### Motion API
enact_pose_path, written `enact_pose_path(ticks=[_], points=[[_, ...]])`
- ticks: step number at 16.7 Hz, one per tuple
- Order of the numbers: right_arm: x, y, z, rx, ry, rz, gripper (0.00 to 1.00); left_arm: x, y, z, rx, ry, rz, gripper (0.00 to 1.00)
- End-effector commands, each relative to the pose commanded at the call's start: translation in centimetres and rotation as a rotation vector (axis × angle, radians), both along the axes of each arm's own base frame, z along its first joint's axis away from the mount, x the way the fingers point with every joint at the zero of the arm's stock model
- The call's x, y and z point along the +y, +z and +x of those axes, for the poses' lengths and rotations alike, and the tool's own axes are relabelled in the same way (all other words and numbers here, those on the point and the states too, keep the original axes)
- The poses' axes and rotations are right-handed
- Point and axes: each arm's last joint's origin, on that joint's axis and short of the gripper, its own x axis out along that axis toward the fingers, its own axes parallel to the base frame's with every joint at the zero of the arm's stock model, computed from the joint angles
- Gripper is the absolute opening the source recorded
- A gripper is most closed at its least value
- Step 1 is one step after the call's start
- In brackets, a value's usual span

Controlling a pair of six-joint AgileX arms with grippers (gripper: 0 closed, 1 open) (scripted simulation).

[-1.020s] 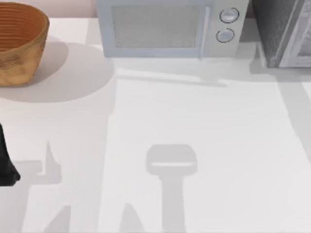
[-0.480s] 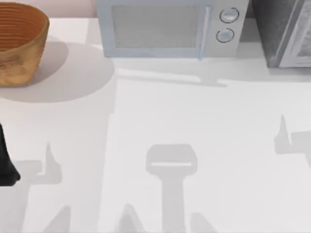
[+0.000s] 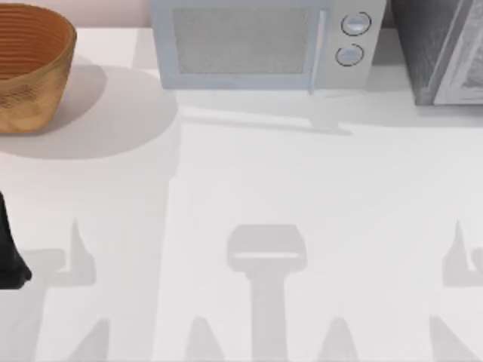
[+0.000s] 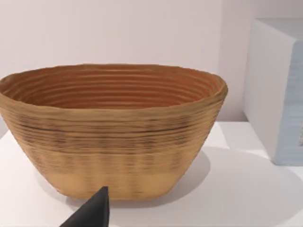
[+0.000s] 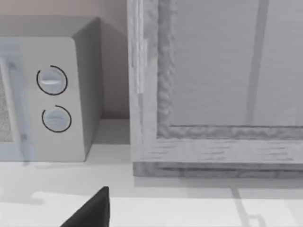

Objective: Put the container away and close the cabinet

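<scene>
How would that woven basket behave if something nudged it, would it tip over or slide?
The woven basket looks wide and low, flaring above a narrower base, so it would probably slide rather than tip. Its ribbed weave suggests it is light and fairly stiff.

On the table (image 3: 302, 188) stand 1 woven basket (image 3: 30, 68), 1 microwave (image 3: 264, 45) with 2 knobs (image 3: 356, 24), and 1 cabinet (image 3: 445, 45).

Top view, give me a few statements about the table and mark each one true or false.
1. The woven brown basket stands at the table's far left corner. True.
2. The white microwave with two round knobs has its door hanging open. False: the door is shut flat.
3. The dark grey speckled cabinet stands right of the microwave. True.
4. A small can stands inside the basket. False: the left wrist view shows no can above the rim.
5. The cabinet's pale grey framed door panel faces the right wrist camera. True.
</scene>
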Motion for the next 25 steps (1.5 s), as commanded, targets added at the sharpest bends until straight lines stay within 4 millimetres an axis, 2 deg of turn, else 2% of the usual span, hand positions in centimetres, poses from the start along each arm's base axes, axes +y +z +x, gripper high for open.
enact_pose_path(ticks=[8,14,16,19,22,25], points=[[-0.1,-0.2,0.1,0.002,0.003,0.001,1.0,0.0,0.0,0.0,0.0,0.0,0.0,1.0],[-2.1,2.4,1.7,-0.037,-0.001,-0.006,1.0,0.0,0.0,0.0,0.0,0.0,0.0,1.0],[-3.6,3.2,2.8,-0.032,-0.004,-0.01,1.0,0.0,0.0,0.0,0.0,0.0,0.0,1.0],[-7.0,3.6,4.7,-0.013,-0.008,-0.007,1.0,0.0,0.0,0.0,0.0,0.0,0.0,1.0],[-11.2,3.0,6.0,0.009,-0.008,0.006,1.0,0.0,0.0,0.0,0.0,0.0,0.0,1.0],[-15.3,1.6,6.1,0.019,-0.004,0.017,1.0,0.0,0.0,0.0,0.0,0.0,0.0,1.0]])
